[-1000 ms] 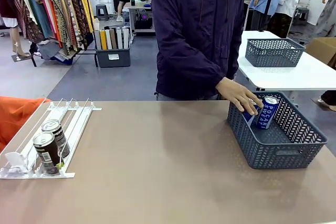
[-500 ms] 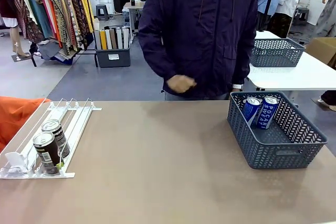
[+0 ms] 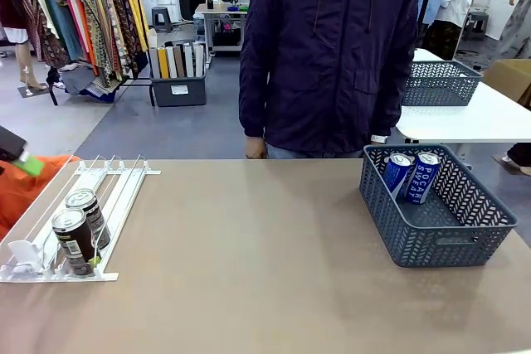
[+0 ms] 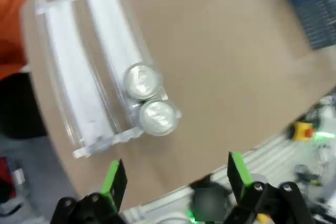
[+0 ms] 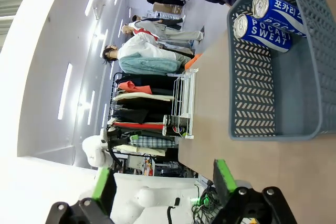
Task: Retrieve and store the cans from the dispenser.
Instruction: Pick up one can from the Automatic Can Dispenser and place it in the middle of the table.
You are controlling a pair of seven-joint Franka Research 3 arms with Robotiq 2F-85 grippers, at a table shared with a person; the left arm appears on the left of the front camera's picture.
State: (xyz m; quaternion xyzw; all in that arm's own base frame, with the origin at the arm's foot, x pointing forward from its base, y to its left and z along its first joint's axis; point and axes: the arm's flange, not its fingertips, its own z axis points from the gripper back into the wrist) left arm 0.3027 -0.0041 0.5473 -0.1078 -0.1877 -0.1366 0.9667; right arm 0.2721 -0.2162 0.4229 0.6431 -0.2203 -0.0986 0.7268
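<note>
Brown cans (image 3: 79,231) stand in dispenser (image 3: 116,186), blue cans (image 3: 412,175) in basket (image 3: 440,244).

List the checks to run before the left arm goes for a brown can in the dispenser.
1. Left claw open: ok.
2. Left claw around a can: not ok, it is apart from both brown cans.
3. Brown cans upright at the front stopper of the dispenser: ok.
4. Person's hand clear of the dispenser: ok.
5. Room in the basket beside the blue cans: ok.
6. Right claw open and empty: ok.
</note>
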